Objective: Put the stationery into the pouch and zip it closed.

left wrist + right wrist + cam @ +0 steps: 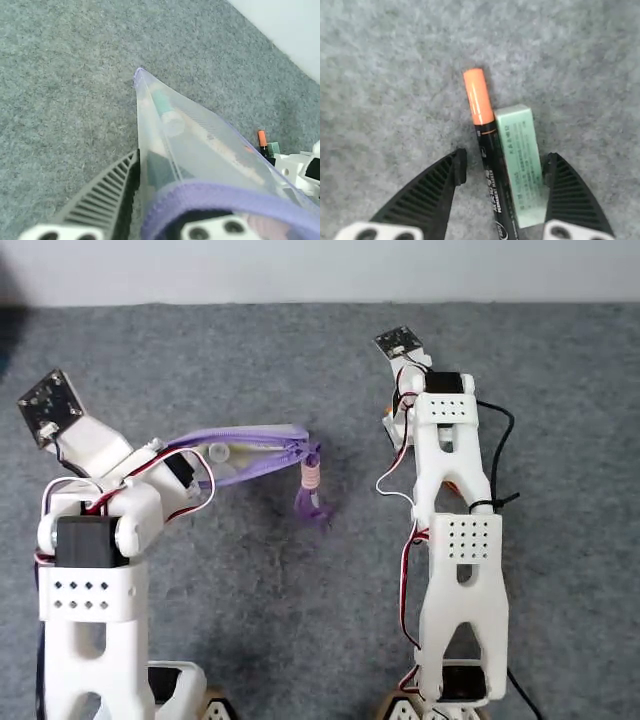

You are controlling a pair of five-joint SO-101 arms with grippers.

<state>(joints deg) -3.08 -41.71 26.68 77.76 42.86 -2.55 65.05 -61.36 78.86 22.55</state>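
A clear pouch (245,452) with a purple zipper edge is held up off the grey carpet, my left gripper (185,468) shut on one end of it. The zipper pull with its tassel (312,488) hangs at the other end. In the left wrist view the pouch (200,150) runs away from the gripper (150,210), and a few items show dimly inside it. An orange-capped black marker (482,130) and a green eraser (520,160) lie side by side on the carpet. My right gripper (505,160) is open just above them, one finger on each side of the pair.
Grey carpet (250,620) covers the table, with a pale wall along its far edge. The right arm (452,490) stretches away from the front edge, right of the pouch. From the left wrist, the marker (262,140) and eraser (273,148) show beyond the pouch.
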